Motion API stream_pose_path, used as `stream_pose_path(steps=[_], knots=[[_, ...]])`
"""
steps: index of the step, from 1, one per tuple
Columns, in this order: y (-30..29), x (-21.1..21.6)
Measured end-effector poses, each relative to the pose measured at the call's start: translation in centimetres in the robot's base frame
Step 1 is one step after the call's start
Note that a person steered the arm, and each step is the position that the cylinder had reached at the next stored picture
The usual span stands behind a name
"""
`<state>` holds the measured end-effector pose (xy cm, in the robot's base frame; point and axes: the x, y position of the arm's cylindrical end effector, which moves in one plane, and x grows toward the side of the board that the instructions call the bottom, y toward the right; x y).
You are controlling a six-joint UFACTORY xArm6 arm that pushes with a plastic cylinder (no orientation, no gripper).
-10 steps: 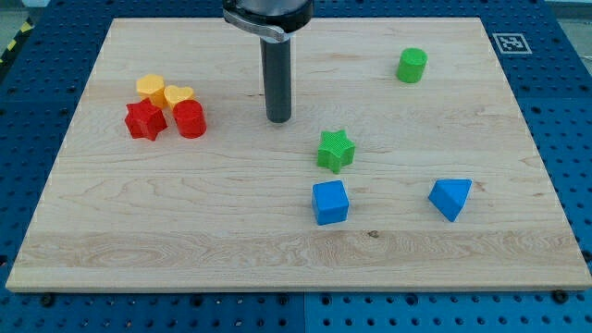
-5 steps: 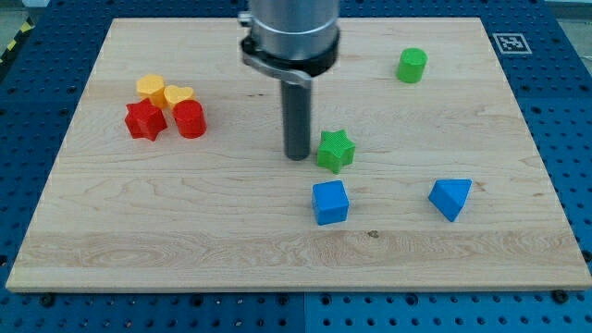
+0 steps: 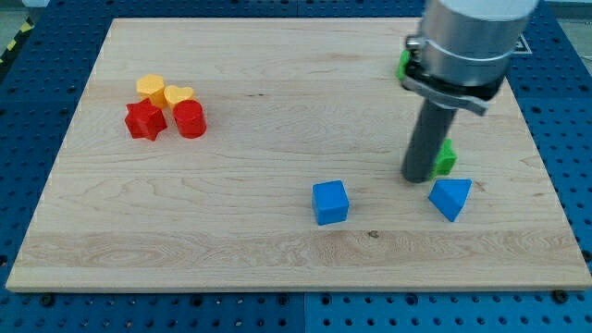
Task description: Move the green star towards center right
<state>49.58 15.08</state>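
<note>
The green star (image 3: 446,158) lies at the board's right side, just above the blue triangular block (image 3: 450,198). Most of it is hidden behind my rod; only its right edge shows. My tip (image 3: 418,176) rests on the board and touches the star's left side. The arm's grey body covers the view's top right.
A blue cube (image 3: 330,203) lies at the bottom centre. A green cylinder (image 3: 404,64) is mostly hidden behind the arm at the top right. At the left a yellow block (image 3: 151,88), a yellow heart (image 3: 178,95), a red star (image 3: 144,120) and a red cylinder (image 3: 190,119) cluster together.
My tip has swept from the board's upper middle down to the star and then right, pushing the green star from the centre to the right side, above the blue triangular block.
</note>
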Motion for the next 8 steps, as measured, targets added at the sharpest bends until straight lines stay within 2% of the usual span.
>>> stream_pose_path(steps=[2, 6, 7, 8], knots=[[5.9, 0.0], [3.8, -3.1], [-1.6, -5.3], [-5.5, -12.7]])
